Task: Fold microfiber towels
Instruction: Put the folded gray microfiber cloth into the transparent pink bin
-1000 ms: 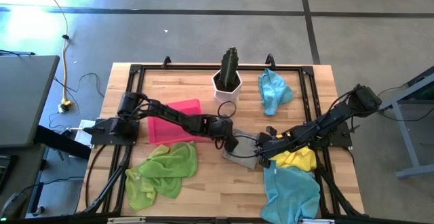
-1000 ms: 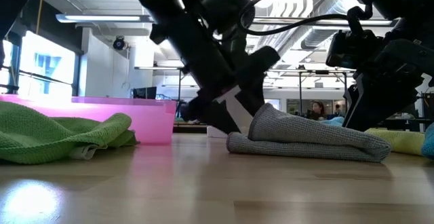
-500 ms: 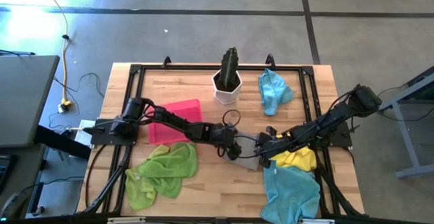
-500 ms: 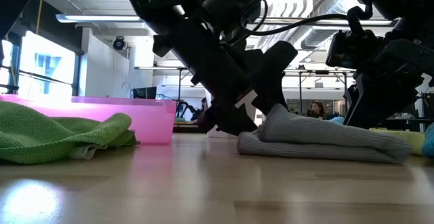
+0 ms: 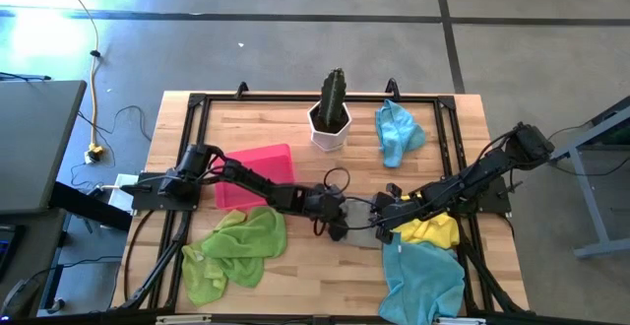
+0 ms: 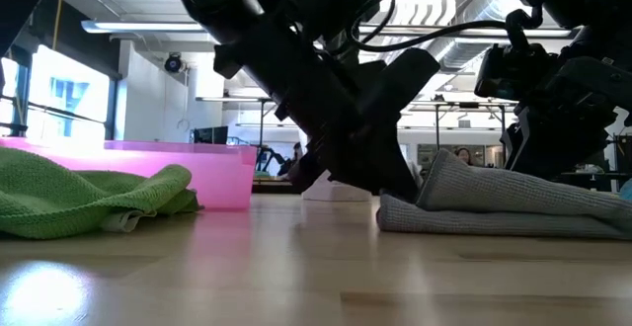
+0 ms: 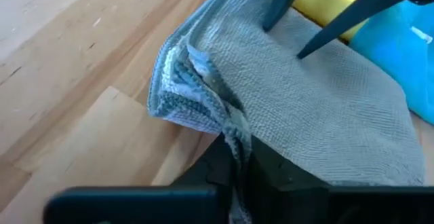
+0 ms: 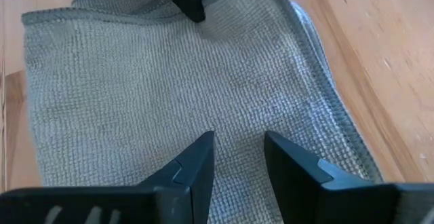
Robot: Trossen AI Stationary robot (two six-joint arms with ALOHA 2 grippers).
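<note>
Nearest the table's (image 5: 295,276) front edge lie a crumpled lime green towel (image 5: 234,250) toward the front left corner and a large light blue towel (image 5: 423,278) toward the front right, with a yellow towel (image 5: 433,230) just behind the blue one. At mid-table sits the grey towel (image 5: 360,227), folded over into layers. The left gripper (image 5: 337,228) reaches in low from the left edge, its jaws clenched on the towel's left edge, where the wrist view shows bunched layers pinched between the dark fingers (image 7: 224,166). The right gripper (image 8: 234,157) comes in from the right edge and hovers just over the towel's right part, its two fingers standing a little apart above the cloth, grasping nothing. In the low view the left arm comes down to the towel's left end. Behind, a pink tray (image 5: 258,173) sits left of centre. Near the back edge stand a potted cactus (image 5: 332,108) and another light blue towel (image 5: 398,132).
</note>
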